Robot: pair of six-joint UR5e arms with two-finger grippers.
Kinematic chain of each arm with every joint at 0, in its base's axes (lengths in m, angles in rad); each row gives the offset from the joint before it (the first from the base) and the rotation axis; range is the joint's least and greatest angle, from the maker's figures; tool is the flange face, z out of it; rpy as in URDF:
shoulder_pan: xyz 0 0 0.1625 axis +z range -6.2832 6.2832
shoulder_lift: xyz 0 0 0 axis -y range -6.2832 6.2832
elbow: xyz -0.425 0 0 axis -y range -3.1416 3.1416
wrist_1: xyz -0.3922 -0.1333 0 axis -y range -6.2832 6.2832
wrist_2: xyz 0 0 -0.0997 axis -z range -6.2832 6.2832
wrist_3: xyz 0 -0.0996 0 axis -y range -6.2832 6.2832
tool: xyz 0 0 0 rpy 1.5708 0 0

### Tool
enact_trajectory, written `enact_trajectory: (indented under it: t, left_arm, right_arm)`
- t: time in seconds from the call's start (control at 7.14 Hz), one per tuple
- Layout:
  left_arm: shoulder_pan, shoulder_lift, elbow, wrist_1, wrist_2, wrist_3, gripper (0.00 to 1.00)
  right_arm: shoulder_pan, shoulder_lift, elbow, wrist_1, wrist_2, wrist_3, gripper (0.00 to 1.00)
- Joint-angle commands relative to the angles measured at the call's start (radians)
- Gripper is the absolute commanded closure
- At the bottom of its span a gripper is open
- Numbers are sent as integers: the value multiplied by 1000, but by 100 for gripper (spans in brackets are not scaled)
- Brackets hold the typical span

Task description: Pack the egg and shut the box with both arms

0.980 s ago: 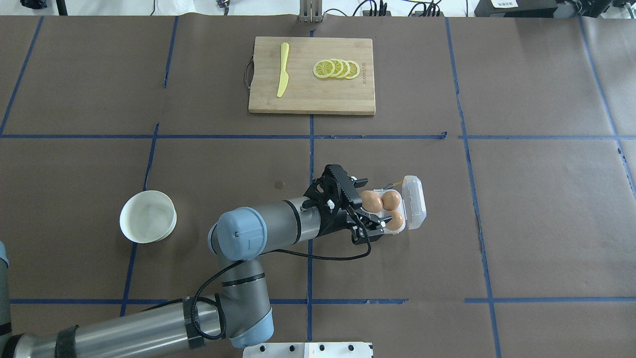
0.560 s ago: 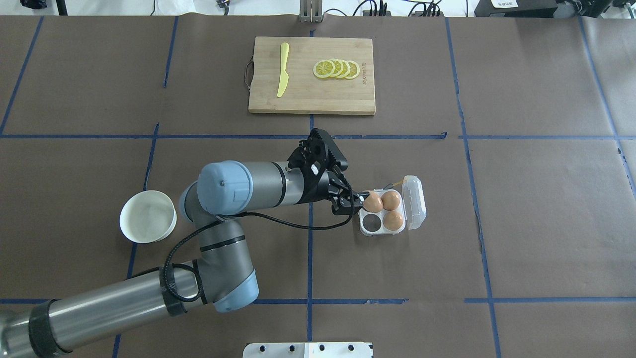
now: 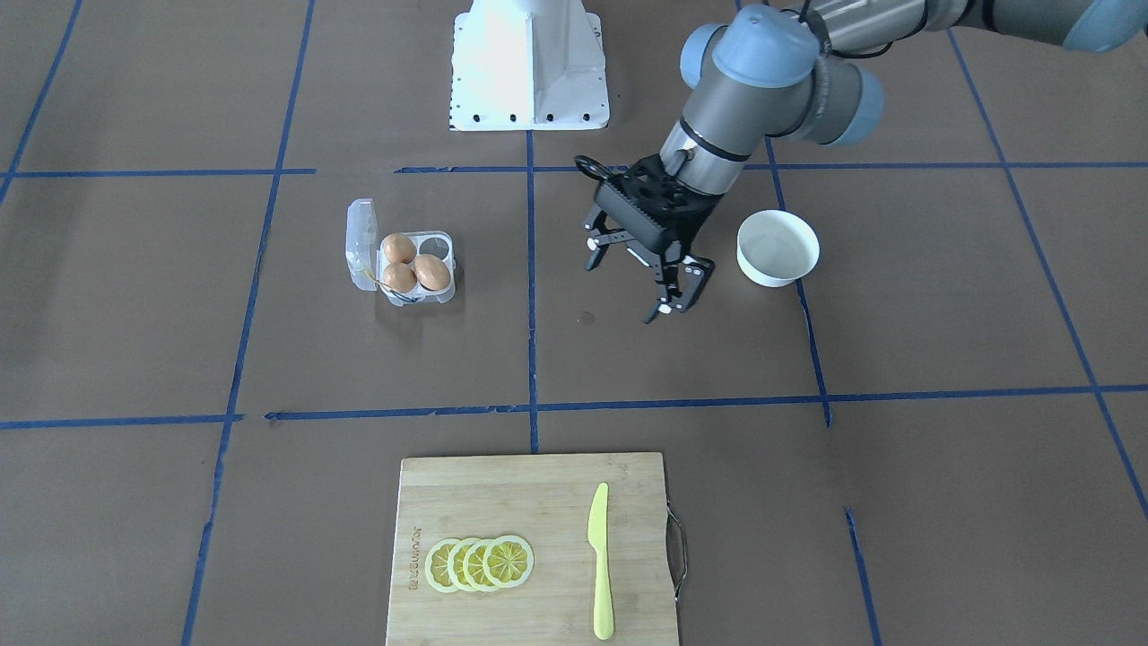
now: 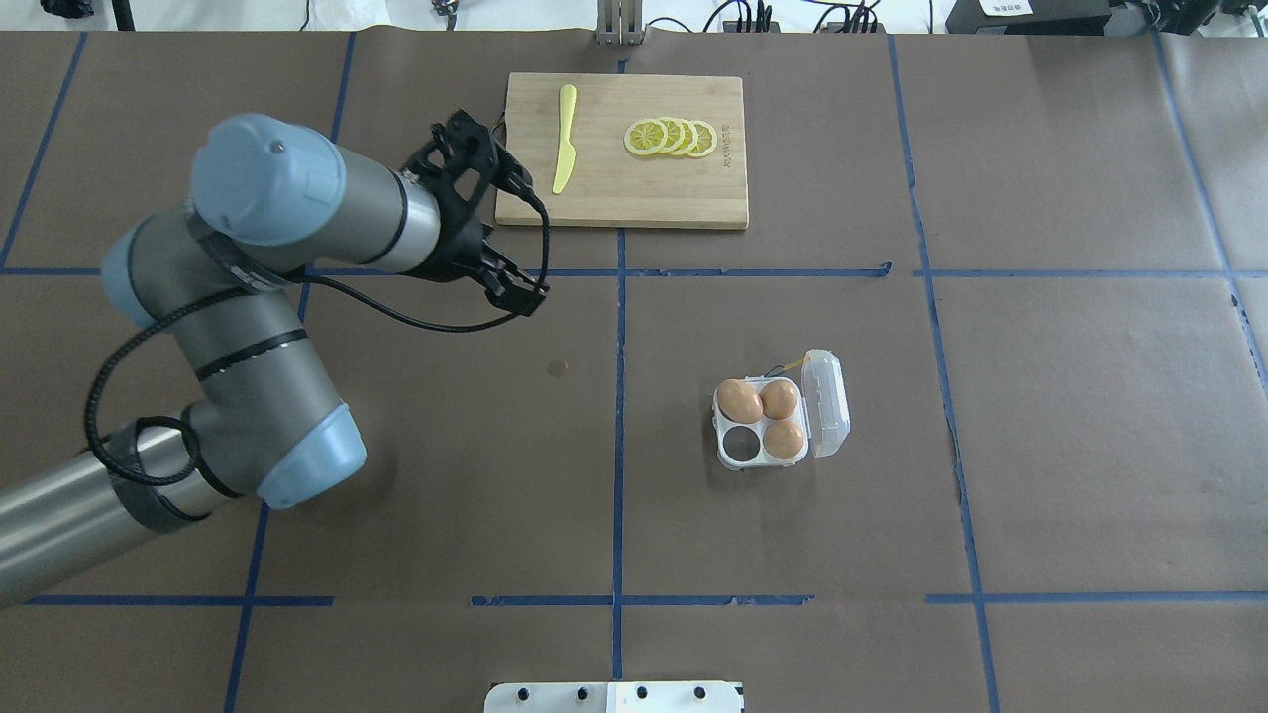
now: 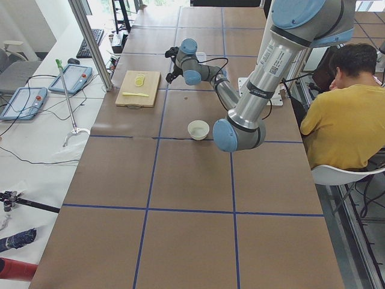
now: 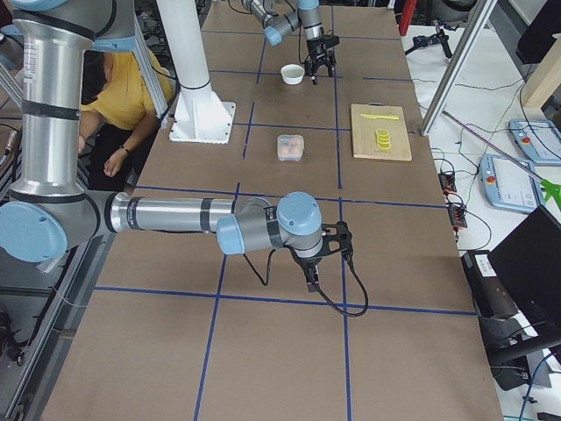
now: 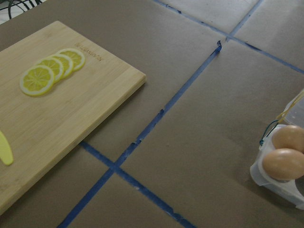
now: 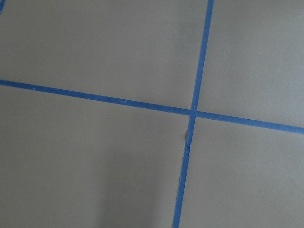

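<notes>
Left gripper (image 3: 628, 289) hangs spread and empty, well left of the small clear plastic egg carton (image 4: 739, 448), whose open lid lies right; three tan-brown eggs (image 4: 740, 401) inside. Right gripper (image 6: 312, 279): open and empty. Left arm (image 4: 248, 297) hides round white bowl (image 3: 778, 247) overhead.

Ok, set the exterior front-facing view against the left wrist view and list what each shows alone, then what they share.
Front-facing only: the left arm's open black gripper, the round white bowl, the white pedestal base, and all three tan-brown eggs. Left wrist only: black cables past the table edge, and a closer look. Shared: the bamboo cutting board, yellow lemon slices, one end of the yellow plastic knife, the clear plastic egg carton, two of the eggs, blue tape lines.
</notes>
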Motion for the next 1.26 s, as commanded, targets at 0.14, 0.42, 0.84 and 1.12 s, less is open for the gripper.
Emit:
enact_trajectory:
  t: [0.14, 0.42, 0.84, 1.12]
  left_arm:
    - [-275, 202, -70, 163, -59, 187, 0]
    - [-468, 265, -9, 97, -140, 304, 0]
    - [-628, 326, 140, 127, -140, 360, 0]
    - [-704, 395, 175, 129, -183, 364, 0]
  right_arm:
    - [0, 8, -12, 0, -2, 1, 0]
    - [0, 9, -14, -1, -1, 2, 0]
    - [0, 34, -37, -1, 1, 2, 0]
    - [0, 35, -34, 0, 4, 5, 0]
